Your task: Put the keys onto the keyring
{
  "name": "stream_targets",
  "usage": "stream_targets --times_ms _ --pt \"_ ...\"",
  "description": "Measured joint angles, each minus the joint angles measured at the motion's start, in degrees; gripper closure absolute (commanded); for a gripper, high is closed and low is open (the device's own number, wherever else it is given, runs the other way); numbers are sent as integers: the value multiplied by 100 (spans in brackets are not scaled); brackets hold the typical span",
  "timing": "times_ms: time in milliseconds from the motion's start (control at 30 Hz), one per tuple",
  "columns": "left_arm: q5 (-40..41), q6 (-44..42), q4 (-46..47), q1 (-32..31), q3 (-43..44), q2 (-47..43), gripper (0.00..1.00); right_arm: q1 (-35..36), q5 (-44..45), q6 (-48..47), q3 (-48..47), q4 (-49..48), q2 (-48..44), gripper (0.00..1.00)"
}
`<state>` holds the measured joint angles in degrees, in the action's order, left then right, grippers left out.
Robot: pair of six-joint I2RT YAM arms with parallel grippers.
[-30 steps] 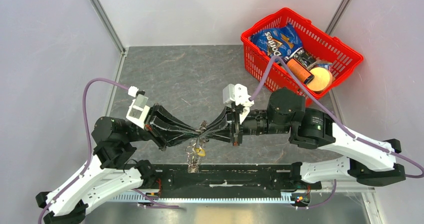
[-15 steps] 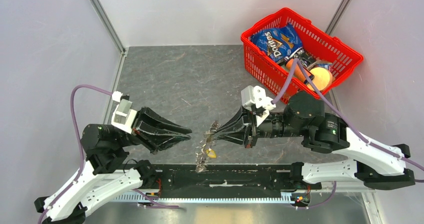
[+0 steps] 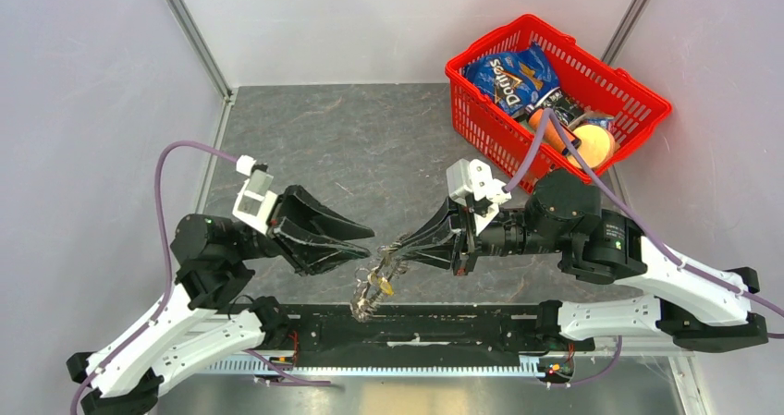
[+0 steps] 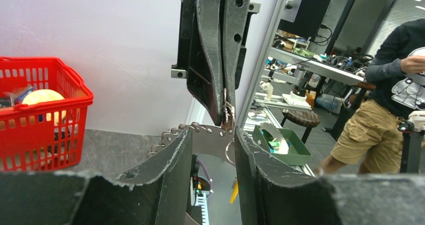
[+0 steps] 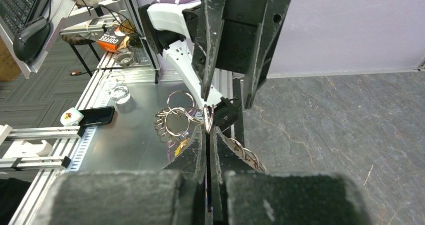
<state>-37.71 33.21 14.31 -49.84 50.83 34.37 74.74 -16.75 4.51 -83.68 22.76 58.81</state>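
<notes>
The right fingers [image 3: 423, 240] are pinched shut on the keyring [image 3: 376, 278], which dangles over the near edge of the desk [image 3: 370, 147], the left fingers [image 3: 338, 226] spread beside it; light, loose, slippery metal, I'd say, best taken by the bare ring wire.

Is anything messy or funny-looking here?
A little. The keyring isn't lying on the table. It dangles in the air, pinched by the shut right gripper, with a yellow key hanging underneath. The left gripper is open beside it. The red basket sits crooked in the far right corner.
</notes>
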Motion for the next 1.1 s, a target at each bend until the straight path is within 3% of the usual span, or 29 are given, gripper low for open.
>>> stream_targets --times_ms 333,700,1100 --pt "-317 96 66 0 33 249 56 0 72 48 -2 11 66 100" --pt "-356 107 79 0 120 249 66 0 234 61 -4 138 227 100" --pt "-435 63 -186 0 208 229 67 0 267 61 -4 162 227 100"
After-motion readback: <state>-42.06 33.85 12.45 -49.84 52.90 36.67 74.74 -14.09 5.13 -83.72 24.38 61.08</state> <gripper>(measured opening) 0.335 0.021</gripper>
